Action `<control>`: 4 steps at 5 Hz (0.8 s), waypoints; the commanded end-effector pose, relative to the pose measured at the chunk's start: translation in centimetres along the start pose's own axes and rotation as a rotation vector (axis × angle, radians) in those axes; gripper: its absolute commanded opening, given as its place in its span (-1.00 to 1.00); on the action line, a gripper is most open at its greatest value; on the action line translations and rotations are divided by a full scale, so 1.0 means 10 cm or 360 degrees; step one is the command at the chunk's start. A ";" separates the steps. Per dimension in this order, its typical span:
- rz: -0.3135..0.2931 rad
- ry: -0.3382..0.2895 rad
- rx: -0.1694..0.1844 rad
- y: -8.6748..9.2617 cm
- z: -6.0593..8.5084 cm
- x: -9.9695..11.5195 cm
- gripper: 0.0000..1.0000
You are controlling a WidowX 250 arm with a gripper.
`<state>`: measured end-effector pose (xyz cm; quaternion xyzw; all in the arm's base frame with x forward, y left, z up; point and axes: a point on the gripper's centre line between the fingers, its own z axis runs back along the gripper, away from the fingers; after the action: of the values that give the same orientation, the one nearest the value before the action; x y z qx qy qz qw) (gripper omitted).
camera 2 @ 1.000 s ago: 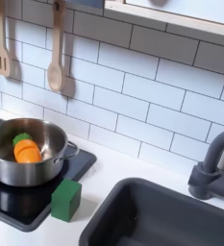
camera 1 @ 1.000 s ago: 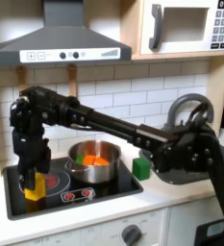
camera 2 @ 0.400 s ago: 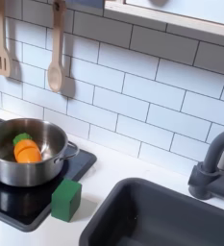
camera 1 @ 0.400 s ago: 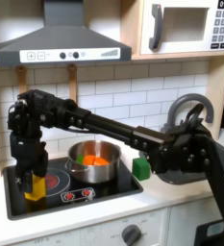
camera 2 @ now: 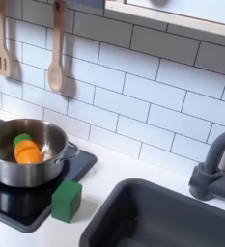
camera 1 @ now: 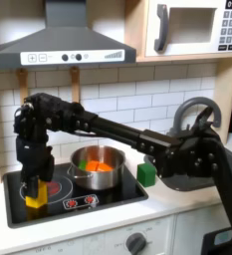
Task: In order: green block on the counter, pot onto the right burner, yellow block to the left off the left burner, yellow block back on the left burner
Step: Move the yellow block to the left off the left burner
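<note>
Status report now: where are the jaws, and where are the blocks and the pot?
Gripper down at yellow block on left burner; jaws state unclear. Pot on right burner. Green block at cooktop edge beside pot. Nothing in the way.

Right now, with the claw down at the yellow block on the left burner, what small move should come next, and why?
Probably a short lift straight up, if the claw has let go; its jaw state is unclear. The yellow block sits on the left burner, the pot on the right one, the green block off the cooktop's right edge in the first exterior view, so little seems left.
</note>
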<state>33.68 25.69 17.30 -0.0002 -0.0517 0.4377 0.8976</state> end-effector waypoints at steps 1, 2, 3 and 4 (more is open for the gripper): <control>-0.0007 0.0029 0.0013 -0.03 -0.07 -0.04 1.00; 0.0025 0.0036 0.0017 0.00 -0.08 -0.03 1.00; 0.0026 0.0043 0.0016 0.01 -0.08 -0.03 1.00; 0.0029 0.0062 0.0019 0.03 -0.09 -0.04 1.00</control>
<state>33.48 25.36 16.06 -0.0017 -0.0269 0.4418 0.8967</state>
